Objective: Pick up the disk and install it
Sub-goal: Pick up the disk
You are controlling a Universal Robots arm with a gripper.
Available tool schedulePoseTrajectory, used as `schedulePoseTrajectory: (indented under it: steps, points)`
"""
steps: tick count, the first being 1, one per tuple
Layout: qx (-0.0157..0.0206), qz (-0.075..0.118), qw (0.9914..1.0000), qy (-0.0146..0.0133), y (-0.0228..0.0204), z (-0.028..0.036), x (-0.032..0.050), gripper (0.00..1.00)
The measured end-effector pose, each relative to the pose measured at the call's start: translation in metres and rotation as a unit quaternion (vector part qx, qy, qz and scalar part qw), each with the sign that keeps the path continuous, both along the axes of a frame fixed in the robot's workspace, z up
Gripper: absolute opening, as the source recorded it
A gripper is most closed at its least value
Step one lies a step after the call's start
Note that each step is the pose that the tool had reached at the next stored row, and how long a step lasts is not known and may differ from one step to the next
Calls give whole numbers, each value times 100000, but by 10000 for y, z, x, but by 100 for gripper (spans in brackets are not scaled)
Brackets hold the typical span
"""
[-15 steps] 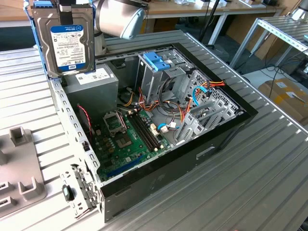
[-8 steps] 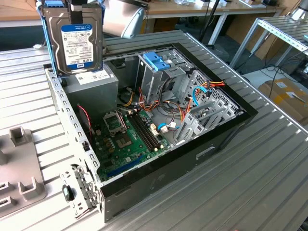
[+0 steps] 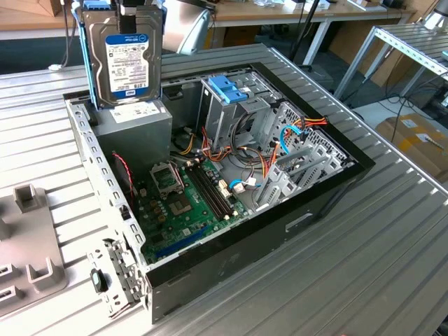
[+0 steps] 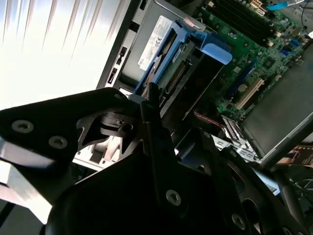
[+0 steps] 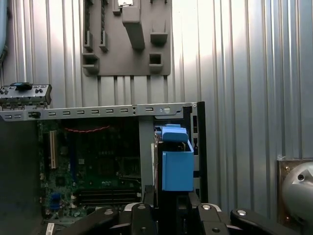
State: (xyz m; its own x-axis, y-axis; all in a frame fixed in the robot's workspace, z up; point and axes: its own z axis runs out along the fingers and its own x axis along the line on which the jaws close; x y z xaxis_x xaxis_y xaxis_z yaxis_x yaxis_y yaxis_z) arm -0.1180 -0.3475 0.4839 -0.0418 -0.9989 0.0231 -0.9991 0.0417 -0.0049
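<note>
Exterior view, L to R: gripper (image 3: 128, 8) is clamped on the top edge of the disk (image 3: 130, 63). Disk hangs upright straight below it, long axis vertical, label out, over the grey box (image 3: 133, 129). Metal cage (image 3: 227, 98) w/ blue handle stands to the exterior view's right, inside the case (image 3: 280, 231).

Case (image 3: 329, 203) sat in the middle of the desk (image 3: 364, 273); disk (image 3: 131, 63) hung upright over metal box (image 3: 136, 127) in case's far corner; fixture plate (image 3: 21, 255) lay beside case, toward desk's near corner.
</note>
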Motion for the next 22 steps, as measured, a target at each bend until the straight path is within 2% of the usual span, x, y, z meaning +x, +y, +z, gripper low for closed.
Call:
schedulePoseTrajectory:
  steps: [9, 17, 22]
  points:
    - [-1, -4, 100000, 1, 3, 0, 196, 35]
    - [-1, -2, 100000, 1, 5, 0, 285, 35]
    - [1, -5, 100000, 2, 5, 0, 296, 35]
